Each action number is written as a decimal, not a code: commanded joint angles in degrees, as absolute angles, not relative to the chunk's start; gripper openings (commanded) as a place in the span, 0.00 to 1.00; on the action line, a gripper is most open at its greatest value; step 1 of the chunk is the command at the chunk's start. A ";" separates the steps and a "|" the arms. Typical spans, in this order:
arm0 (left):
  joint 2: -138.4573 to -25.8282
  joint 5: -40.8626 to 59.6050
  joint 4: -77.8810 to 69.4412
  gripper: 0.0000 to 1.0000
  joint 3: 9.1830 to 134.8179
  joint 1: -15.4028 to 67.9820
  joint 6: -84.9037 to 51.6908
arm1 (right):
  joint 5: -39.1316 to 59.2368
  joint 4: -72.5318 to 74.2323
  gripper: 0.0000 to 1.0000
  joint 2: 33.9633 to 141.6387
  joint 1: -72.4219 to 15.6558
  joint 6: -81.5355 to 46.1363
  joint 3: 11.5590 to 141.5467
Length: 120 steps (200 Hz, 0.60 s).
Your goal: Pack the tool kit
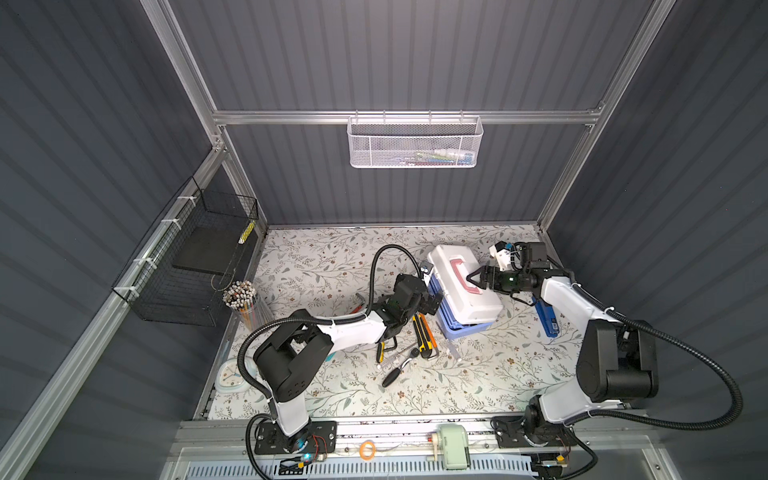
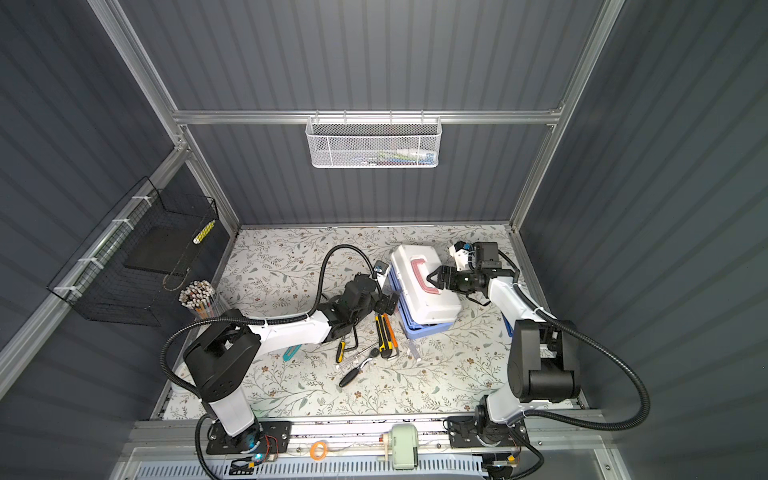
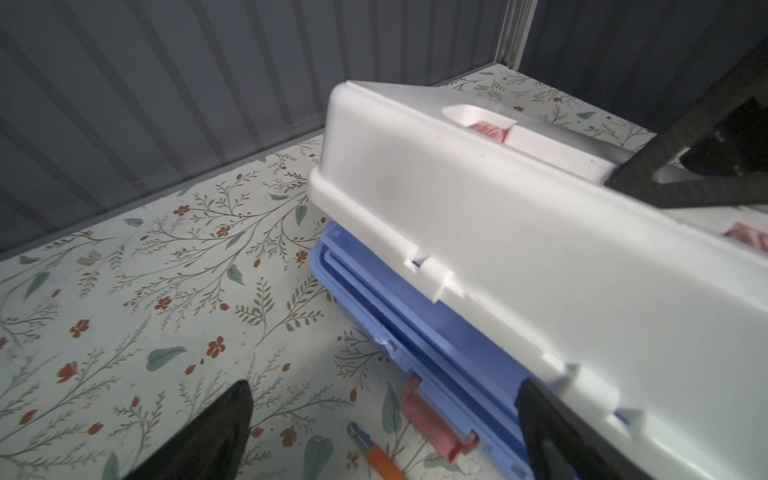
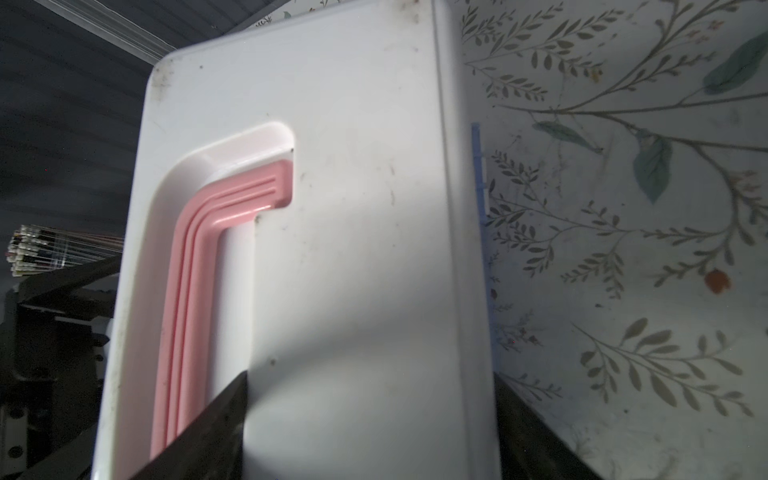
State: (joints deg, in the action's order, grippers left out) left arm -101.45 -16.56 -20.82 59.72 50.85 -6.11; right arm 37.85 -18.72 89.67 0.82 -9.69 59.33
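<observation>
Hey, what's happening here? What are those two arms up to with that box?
Two robot arms are packing a tool box. The right arm's fingers appear clamped on the white lid, holding it tilted up off the blue base. The left arm's fingers stand wide open beside the box, holding nothing. A utility knife and a ratchet lie on the table, not yet packed.

Lid: white plastic, smooth, semi-gloss, scuffed and speckled. Handle: pink plastic, ribbed, satin. Base: light blue plastic, smooth. Table cover: matt floral print. My right fingers: matt black, finely grained.
</observation>
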 commanded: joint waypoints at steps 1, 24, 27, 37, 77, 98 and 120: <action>-98.61 -9.02 -18.33 1.00 60.90 49.37 -12.24 | 42.32 -22.63 0.44 90.83 1.89 -13.67 56.71; -98.02 -6.55 -17.96 1.00 61.18 48.60 -13.52 | 43.09 -22.63 0.44 90.79 2.80 -14.62 56.45; -97.99 -6.23 -17.86 1.00 61.22 48.53 -13.68 | 43.26 -22.59 0.44 90.74 3.00 -14.74 56.38; -98.00 -5.28 -17.64 1.00 61.52 48.26 -14.16 | 44.06 -20.63 0.44 90.70 3.45 -15.15 56.17; -97.56 0.66 -20.07 1.00 61.06 46.13 -19.16 | 48.57 -17.68 0.46 90.79 5.30 -17.06 54.99; -97.82 5.14 -21.40 0.98 60.92 44.51 -22.06 | 51.22 -15.66 0.47 91.03 6.34 -18.46 54.16; -97.98 7.34 -22.13 0.96 60.96 43.81 -23.33 | 52.45 -14.54 0.48 91.36 6.93 -19.20 53.63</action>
State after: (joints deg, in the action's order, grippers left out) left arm -99.22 1.78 -19.73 59.94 44.77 -19.66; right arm 48.38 -13.65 89.76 6.37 -16.53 55.35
